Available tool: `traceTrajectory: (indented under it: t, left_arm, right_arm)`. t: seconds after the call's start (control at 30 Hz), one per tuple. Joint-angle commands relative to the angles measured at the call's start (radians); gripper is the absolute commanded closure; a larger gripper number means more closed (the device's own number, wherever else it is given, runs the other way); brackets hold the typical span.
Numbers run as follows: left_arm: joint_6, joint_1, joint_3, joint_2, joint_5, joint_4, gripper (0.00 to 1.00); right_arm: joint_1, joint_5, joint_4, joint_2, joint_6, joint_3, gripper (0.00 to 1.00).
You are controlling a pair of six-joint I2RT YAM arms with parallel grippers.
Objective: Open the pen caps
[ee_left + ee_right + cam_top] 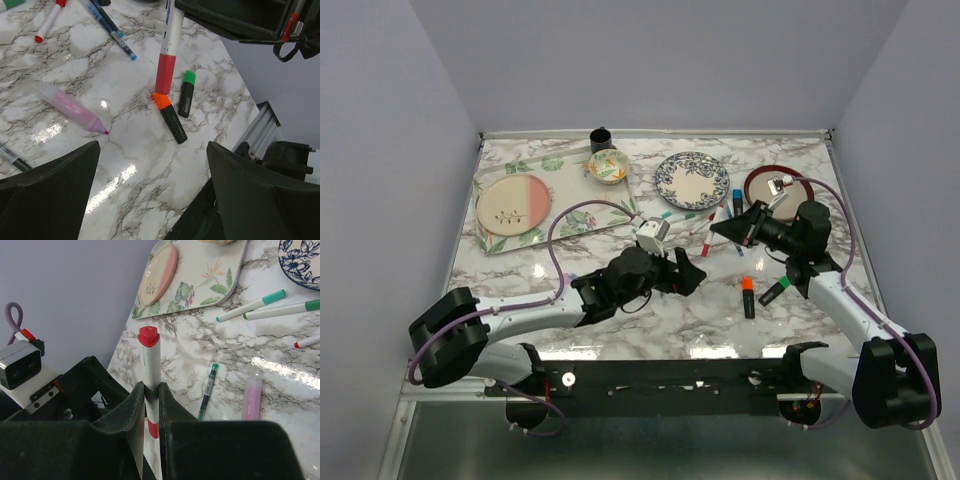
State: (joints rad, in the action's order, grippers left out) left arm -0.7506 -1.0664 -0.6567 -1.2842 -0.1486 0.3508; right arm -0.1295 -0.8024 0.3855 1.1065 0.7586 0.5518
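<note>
Holding a thin white-barrelled pen [151, 365] clamped by its barrel, the right gripper [151, 390] offers the red plastic cap [165, 75] to the left gripper [152, 147]. Left fingers wide apart, empty, probably set to close on the cap and pull. Orange-capped black highlighter [170, 117] lies beneath the cap. Marble table [150, 200] bare under the left fingers, its edge near.

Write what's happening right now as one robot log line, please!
right end effector: shut on red-capped pen | left end effector: open, empty | red cap: on pen
</note>
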Motion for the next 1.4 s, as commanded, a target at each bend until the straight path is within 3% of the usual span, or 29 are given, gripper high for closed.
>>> traceTrajectory:
  t: [0.0,0.2,0.5,0.6,0.63,0.73,1.0,1.37]
  left_arm:
    - [-0.018,-0.006,-0.078,-0.066,-0.062,0.025,0.05]
    - [-0.012,-0.006,-0.161,-0.153,-0.091,-0.03,0.1]
    - [0.045,0.005,-0.351,-0.308,-0.098,-0.185,0.44]
    - [0.059,0.005,-0.385,-0.333,-0.083,-0.222,0.64]
    - [0.062,0.005,-0.395,-0.339,-0.08,-0.226,0.78]
    - [0.079,0.005,-0.405,-0.34,-0.063,-0.246,0.98]
    - [0.068,-0.018,-0.336,-0.313,0.138,-0.269,1.0]
    - [-0.013,-0.101,-0.133,-0.19,0.156,-0.219,1.0]
  right_arm:
    - [-0.005,-0.009,0.035,0.023,0.008,-0.013,0.99]
    - [-0.009,-0.015,0.029,0.041,0.002,-0.007,0.99]
    - [-0.012,-0.026,0.018,0.061,-0.012,0.005,0.99]
    - [-0.012,-0.023,0.013,0.061,-0.019,0.008,0.99]
    - [-0.012,-0.021,0.012,0.065,-0.018,0.011,1.0]
    - [-0.012,-0.014,-0.002,0.073,-0.025,0.017,0.99]
    - [0.017,0.14,-0.053,0.087,-0.024,0.02,1.0]
    - [0.096,0.216,-0.037,0.059,-0.001,-0.015,1.0]
